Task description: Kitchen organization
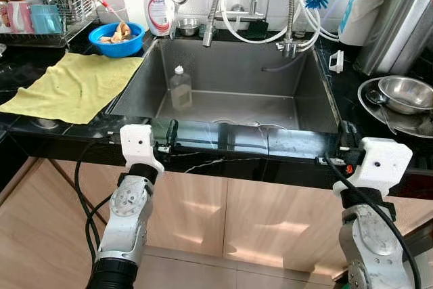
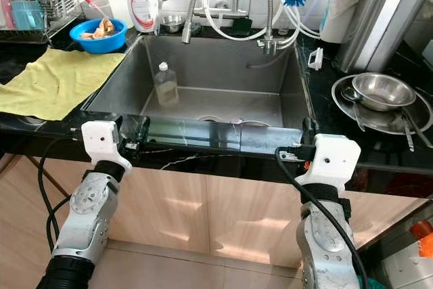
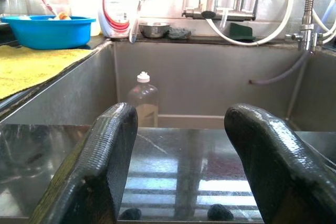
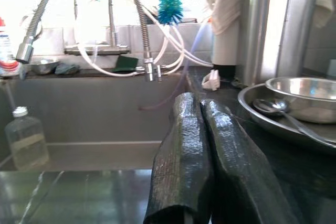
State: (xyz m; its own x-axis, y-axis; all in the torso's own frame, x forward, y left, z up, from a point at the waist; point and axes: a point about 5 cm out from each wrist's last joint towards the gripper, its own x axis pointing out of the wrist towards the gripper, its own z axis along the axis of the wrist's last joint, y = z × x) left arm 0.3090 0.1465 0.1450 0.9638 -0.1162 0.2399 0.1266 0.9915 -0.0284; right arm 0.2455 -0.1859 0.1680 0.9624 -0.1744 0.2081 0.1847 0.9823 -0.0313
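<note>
While empty: left claw [image 3: 178,166] wide (right claw [image 4: 205,166] closed)

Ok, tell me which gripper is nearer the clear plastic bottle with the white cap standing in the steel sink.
Left. The left gripper sits at the sink's front edge, almost straight before the clear plastic bottle. The right gripper rests at the sink's front right corner, farther off.

Brushed, dull-grey steel for the sink [image 1: 230,72], against glossy black stone on the countertop [image 1: 379,147]. Soft yellow cloth [image 1: 74,86] beside shiny blue plastic bowl [image 1: 116,38]; clear plastic for the bottle [image 1: 180,88]. Polished metal bowl [image 1: 406,93], pale matt wood cabinet fronts [image 1: 223,221], ribbed black rubbery fingers [image 3: 105,166].
</note>
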